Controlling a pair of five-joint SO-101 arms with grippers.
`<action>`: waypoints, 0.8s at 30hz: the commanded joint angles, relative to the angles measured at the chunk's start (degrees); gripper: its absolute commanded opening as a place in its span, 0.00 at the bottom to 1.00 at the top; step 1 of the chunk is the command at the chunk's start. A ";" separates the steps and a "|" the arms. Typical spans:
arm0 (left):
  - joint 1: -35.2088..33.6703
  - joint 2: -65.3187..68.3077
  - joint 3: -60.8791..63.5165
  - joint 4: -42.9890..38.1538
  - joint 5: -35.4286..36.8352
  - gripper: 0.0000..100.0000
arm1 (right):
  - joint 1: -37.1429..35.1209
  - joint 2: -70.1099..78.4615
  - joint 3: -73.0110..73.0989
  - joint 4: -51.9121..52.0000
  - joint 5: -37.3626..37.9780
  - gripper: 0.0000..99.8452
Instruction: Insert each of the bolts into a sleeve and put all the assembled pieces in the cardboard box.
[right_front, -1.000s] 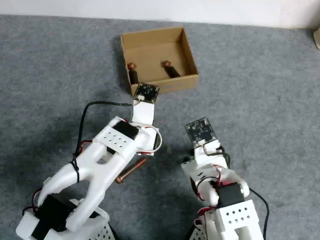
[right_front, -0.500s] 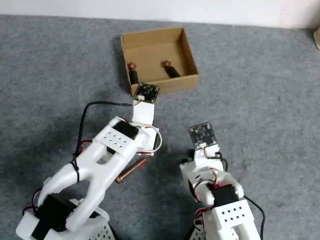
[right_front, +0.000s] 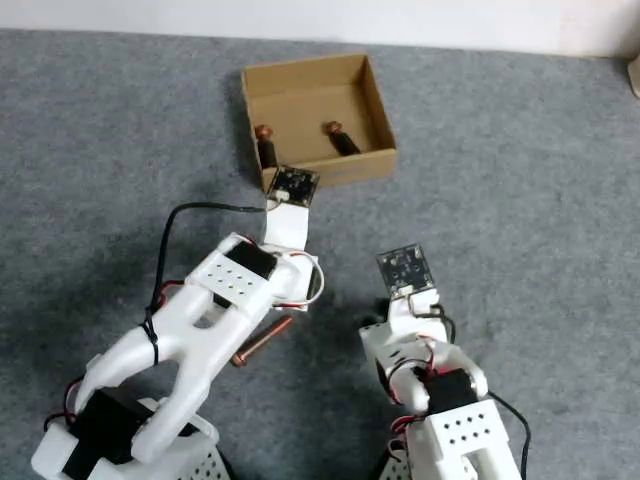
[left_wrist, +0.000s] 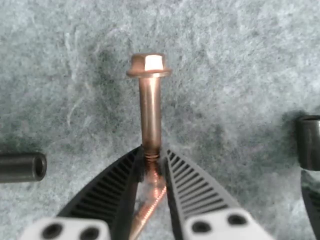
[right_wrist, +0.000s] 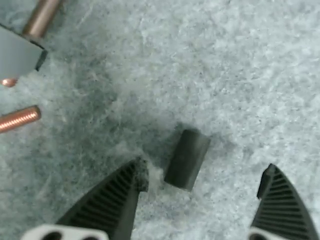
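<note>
Cardboard box (right_front: 352, 167) sits near the far edge of the table (right_front: 520, 200). Left gripper (left_wrist: 152, 167) pinches a bolt (left_wrist: 150, 112) by its threaded tip alone; it could swivel or drop. Right gripper (right_wrist: 204, 170) gapes over a lying sleeve (right_wrist: 187, 159), which may roll aside when squeezed

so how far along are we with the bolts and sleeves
Done: two assembled pieces lie in the cardboard box. In hand: the left jaws are shut on a bolt by its threaded end, and the right jaws stand open over a loose sleeve on the table. Left: joining and boxing that pair, then the second bolt lying under the left arm and another sleeve.
</note>
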 joint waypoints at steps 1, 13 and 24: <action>0.92 -2.42 -0.31 -1.23 0.09 0.00 | -0.31 0.31 -5.67 2.68 -0.26 0.32; 0.75 -2.42 0.22 -3.08 0.09 0.00 | -0.31 35.82 -18.86 -0.31 -5.01 0.32; 0.92 -2.42 0.22 -3.08 0.09 0.00 | -0.31 41.19 -22.37 -8.84 -11.43 0.32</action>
